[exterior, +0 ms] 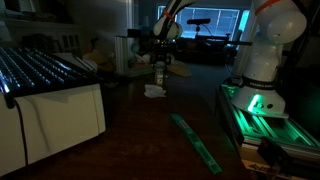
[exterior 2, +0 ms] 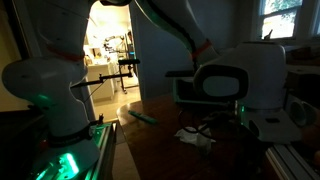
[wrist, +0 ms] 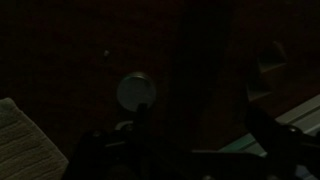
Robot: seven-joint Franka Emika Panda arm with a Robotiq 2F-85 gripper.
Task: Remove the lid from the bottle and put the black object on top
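The scene is very dark. The bottle point(exterior: 158, 73) stands upright and pale on the dark table, far back in an exterior view. In the wrist view its round pale top point(wrist: 136, 92) shows from above. My gripper point(exterior: 160, 52) hangs just above the bottle. In the wrist view its two dark fingers point(wrist: 200, 135) are spread wide, and the bottle top is by the left finger. Nothing is between the fingers. I cannot make out the black object in any view. I cannot pick out the lid as a separate part.
A crumpled white paper-like thing point(exterior: 153, 91) point(exterior 2: 195, 137) lies near the bottle. A long green strip point(exterior: 196, 142) point(exterior 2: 140, 115) lies on the table. A white machine point(exterior 2: 235, 90) and a white robot arm point(exterior: 45, 75) stand at the table's sides. The arm's base point(exterior: 265, 60) glows green.
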